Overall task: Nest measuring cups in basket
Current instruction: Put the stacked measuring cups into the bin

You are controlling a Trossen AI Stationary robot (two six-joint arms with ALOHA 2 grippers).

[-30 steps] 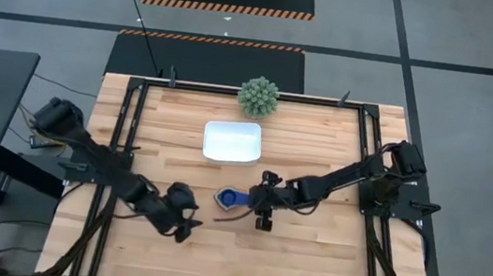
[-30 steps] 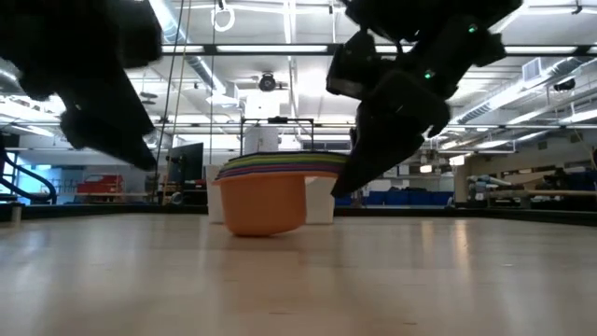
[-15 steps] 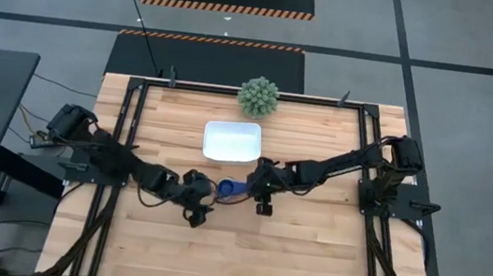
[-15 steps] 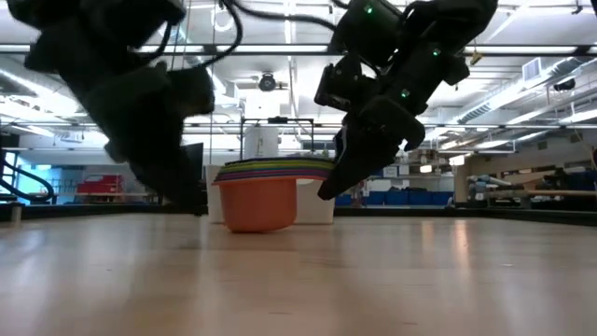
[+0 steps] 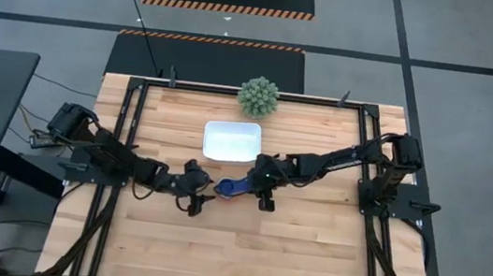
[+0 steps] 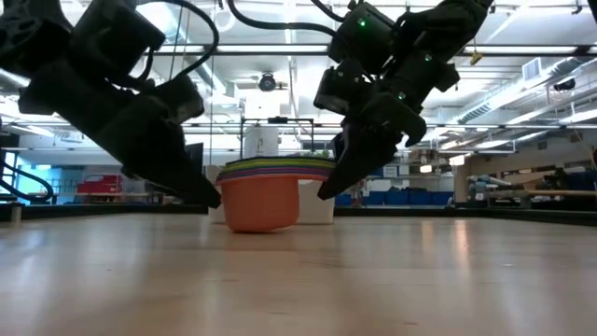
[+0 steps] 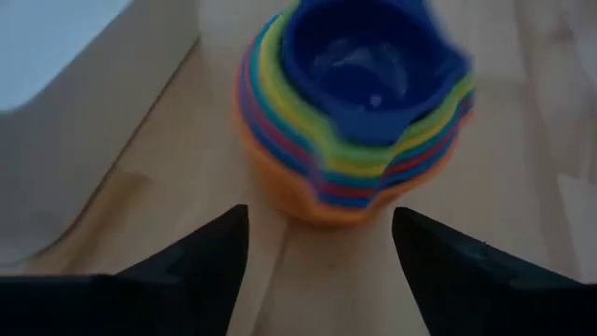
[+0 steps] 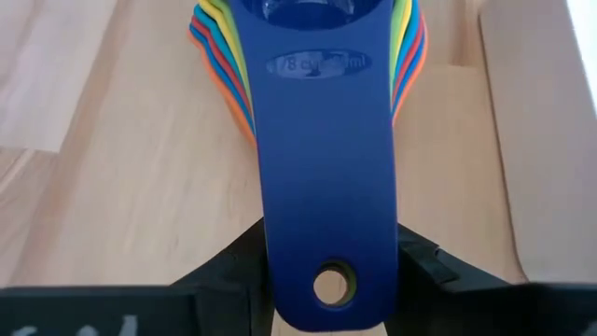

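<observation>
Measuring cups [image 5: 229, 188] sit as one nested stack on the bench [image 5: 307, 259], near centre, just off the basket's 6 o'clock edge and outside it. Low view: orange cup [image 6: 261, 203] is outermost at the bottom, w/ coloured rims banded above. Left wrist view: dark blue cup [image 7: 368, 56] is innermost on top, w/ yellow, green, red and teal rims ringed round it.

Basket [image 5: 232, 142] is a white tub w/ nothing showing inside, at 12 o'clock from the stack. From the left wrist cam its wall [image 7: 84, 121] runs close alongside the stack, leaving a narrow strip of wood between. Low view shows its white side [image 6: 317, 202] behind the orange cup.

Right gripper [image 5: 256, 188] is at the stack's 3 o'clock. Its jaws are part-closed, one each side of the long blue handle [image 8: 326, 177], pressed to the handle's edges near the hole end; the handle is gripped flat.

Left gripper [image 5: 200, 192] is at the stack's 9 o'clock, low over the bench. Its jaws are spread wide w/ nothing between them, tips aimed at the orange cup's base and just short of it; fingertips [image 7: 201, 266] frame bare wood.

The two arms bracket the stack from opposite sides.

Spiky green ball plant [image 5: 258, 96] stands at the bench's far edge, 12 o'clock of the basket, well apart from the stack. A black frame rail [image 5: 129, 133] runs round the bench.
</observation>
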